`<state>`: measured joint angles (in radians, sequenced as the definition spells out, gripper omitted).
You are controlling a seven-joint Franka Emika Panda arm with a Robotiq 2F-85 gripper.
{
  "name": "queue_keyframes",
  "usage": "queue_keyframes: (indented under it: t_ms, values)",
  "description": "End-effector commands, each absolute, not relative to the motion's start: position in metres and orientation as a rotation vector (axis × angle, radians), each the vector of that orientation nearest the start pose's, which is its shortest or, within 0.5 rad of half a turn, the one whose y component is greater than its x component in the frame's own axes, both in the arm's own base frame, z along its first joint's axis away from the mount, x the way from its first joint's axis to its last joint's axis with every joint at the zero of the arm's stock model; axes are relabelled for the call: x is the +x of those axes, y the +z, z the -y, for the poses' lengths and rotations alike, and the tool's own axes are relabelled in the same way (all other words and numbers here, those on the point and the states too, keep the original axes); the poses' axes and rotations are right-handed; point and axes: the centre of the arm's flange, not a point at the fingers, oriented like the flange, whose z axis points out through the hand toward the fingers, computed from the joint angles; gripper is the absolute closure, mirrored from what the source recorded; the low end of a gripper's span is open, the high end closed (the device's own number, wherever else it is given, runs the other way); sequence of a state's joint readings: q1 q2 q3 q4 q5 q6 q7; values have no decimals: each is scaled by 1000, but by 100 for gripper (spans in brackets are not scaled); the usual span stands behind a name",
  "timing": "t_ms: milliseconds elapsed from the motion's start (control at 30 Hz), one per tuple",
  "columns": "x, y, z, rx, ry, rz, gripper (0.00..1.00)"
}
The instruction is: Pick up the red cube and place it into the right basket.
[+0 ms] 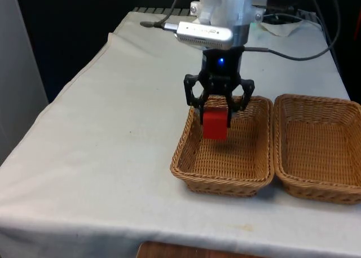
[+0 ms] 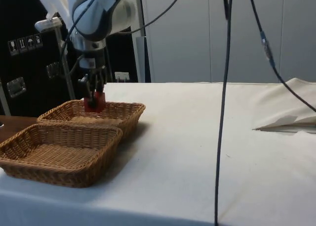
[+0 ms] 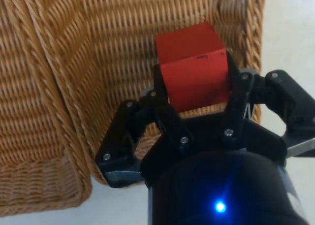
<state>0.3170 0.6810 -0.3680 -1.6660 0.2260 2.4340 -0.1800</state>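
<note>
My gripper [image 1: 214, 119] is shut on the red cube [image 1: 214, 126], which sticks out below the fingertips. The cube hangs over the middle of the wicker basket on the front view's left [image 1: 220, 184], at about rim height, not resting on its floor. The other wicker basket [image 1: 316, 193] sits right beside it on the front view's right and holds nothing. From the side, the cube [image 2: 94, 103] hangs over the farther basket [image 2: 123, 107], with the nearer basket [image 2: 64, 171] in front. In the wrist view the fingers [image 3: 165, 89] clamp the cube [image 3: 192, 62] above basket weave [image 3: 113, 48].
The two baskets stand side by side, rims nearly touching, near the table's front edge. White cloth [image 1: 113, 134] stretches open on the front view's left. Black cables [image 2: 224, 102] hang down in the side view, and a fold of cloth [image 2: 291, 119] lies at its right.
</note>
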Motion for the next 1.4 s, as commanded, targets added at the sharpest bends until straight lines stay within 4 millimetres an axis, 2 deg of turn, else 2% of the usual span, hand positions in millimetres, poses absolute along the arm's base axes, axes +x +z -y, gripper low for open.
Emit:
queue_keyframes:
  t_ms: [0,33,167,467,533,567,733,767,833,1133,1367]
  values:
    - [698,241,1,-3212,-217,92,97]
    - [705,232,-3,-3195,-211,87,97]
    - [711,223,-4,-3186,-212,81,97]
    - [715,222,-5,-3180,-224,77,97]
    - [715,221,-5,-3190,-227,77,89]
    - [715,221,-5,-3181,-224,76,89]
    - [715,220,-5,-3181,-225,74,43]
    - [715,220,-5,-3181,-225,76,19]
    - [715,220,-5,-3181,-225,76,2]
    - [715,221,-5,-3190,-227,77,0]
    - [706,251,-16,-3178,-209,83,0]
